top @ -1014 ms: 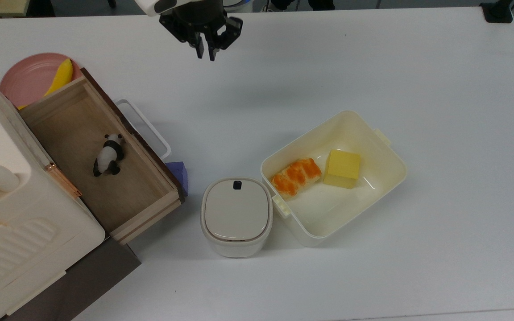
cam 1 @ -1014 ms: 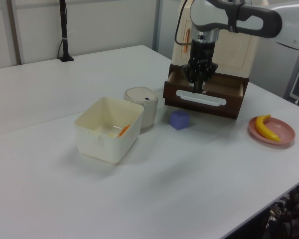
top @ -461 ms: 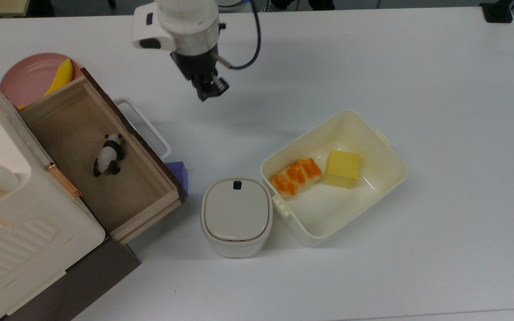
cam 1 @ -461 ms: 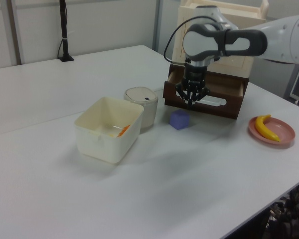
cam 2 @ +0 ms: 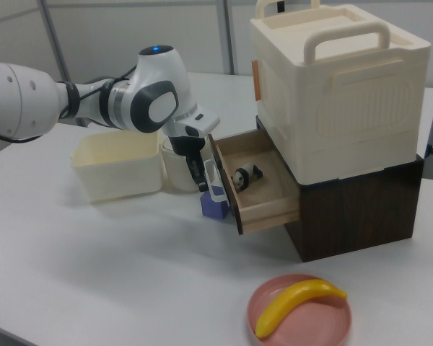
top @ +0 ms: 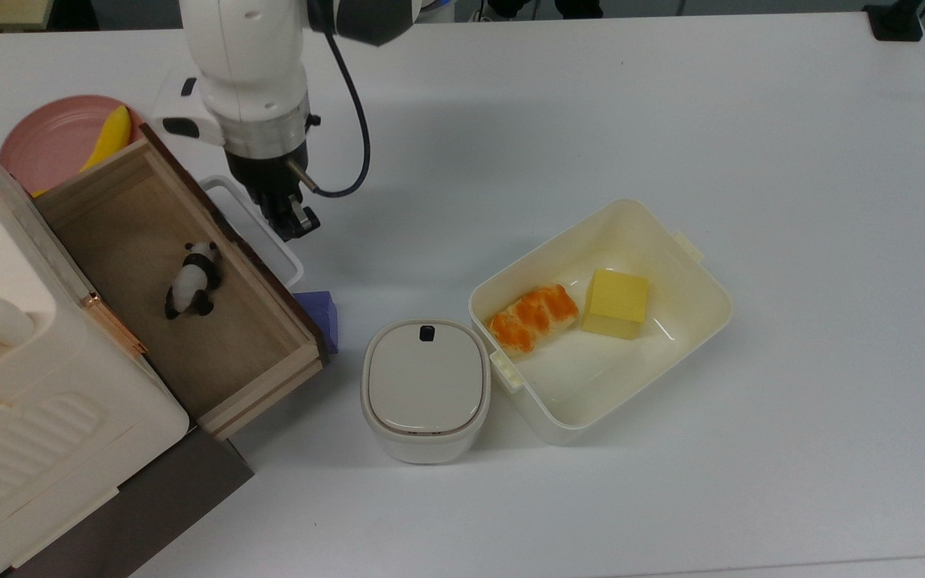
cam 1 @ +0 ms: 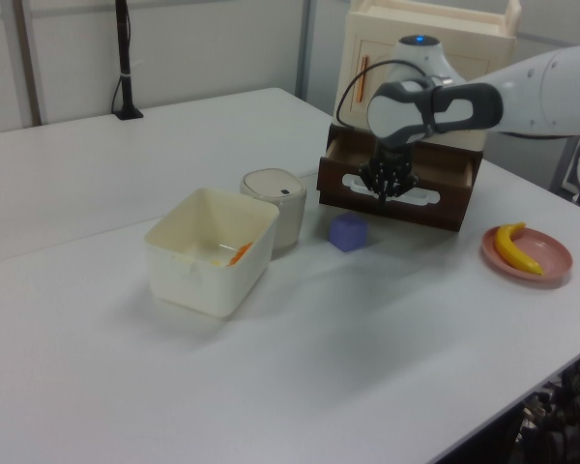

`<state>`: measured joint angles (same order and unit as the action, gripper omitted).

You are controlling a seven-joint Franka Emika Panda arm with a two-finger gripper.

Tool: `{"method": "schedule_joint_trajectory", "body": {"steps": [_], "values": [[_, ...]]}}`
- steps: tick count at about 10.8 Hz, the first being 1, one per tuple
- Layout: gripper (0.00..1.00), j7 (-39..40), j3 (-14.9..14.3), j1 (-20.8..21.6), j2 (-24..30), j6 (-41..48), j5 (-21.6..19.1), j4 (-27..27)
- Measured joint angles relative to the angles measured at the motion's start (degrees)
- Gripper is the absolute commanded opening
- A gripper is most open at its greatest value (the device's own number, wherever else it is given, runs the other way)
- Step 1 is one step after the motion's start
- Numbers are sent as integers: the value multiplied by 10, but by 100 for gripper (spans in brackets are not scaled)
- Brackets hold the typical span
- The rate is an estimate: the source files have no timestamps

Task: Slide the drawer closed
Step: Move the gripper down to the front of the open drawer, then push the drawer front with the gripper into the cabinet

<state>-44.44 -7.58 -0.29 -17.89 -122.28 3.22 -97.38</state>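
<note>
The drawer (top: 133, 233) stands pulled out of the cream cabinet (top: 21, 417), its light-wood box open and a panda toy (top: 188, 282) lying inside. Its dark brown front panel (cam 1: 449, 211) carries a white loop handle (top: 290, 265). My gripper (top: 295, 223) is shut and points down right at the handle's outer side, touching or nearly touching it. In the left view the gripper (cam 1: 387, 190) hangs in front of the panel, over the handle (cam 1: 420, 199). In the right view the gripper (cam 2: 200, 184) stands just beside the handle (cam 2: 215, 189).
A purple block (top: 319, 315) lies against the drawer's front corner. Beside it stand a small lidded beige container (top: 425, 389) and a cream bin (top: 695, 265) holding bread and a yellow block. A pink plate (top: 45, 144) with a banana sits beside the drawer.
My arm has come down and swung to the top view's left, from above the open table to the drawer's handle. The drawer and panda toy have shifted slightly inward.
</note>
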Motion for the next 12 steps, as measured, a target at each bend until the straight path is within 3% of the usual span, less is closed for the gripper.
{"method": "schedule_joint_trajectory", "body": {"steps": [6,12], "values": [[0,-10,-66,-6,-29,-129,35,45],[0,-10,-71,-8,-47,-159,49,56]]}}
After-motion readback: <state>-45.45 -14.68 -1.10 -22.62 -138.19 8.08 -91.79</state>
